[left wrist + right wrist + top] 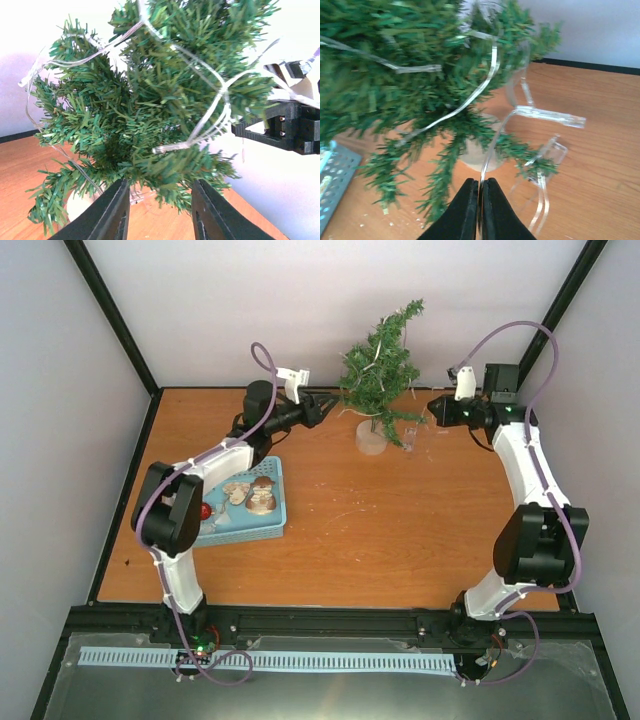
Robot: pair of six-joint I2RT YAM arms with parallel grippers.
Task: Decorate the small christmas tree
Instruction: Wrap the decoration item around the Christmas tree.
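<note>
Facing the tree (382, 360) from both sides. Stands midway along the far edge of the table (400, 540) on a pale round base (371, 440), tip leaning right. Carries a clear strand (470, 100) looped through the branches, with more of it trailing onto the wood just right of the base. Meets the left gripper (160, 202) low on its left side: fingers (112, 210) spread apart under the lowest branches, gripping nothing. Meets the right gripper (479, 197) on the other side: pressed together on the strand, pinched between the fingertips and rising from there into the needles. Shares the table with a blue basket (281, 500) beside the left arm, well apart from the base, holding round ornaments (250, 495), one of them red (205, 511).
</note>
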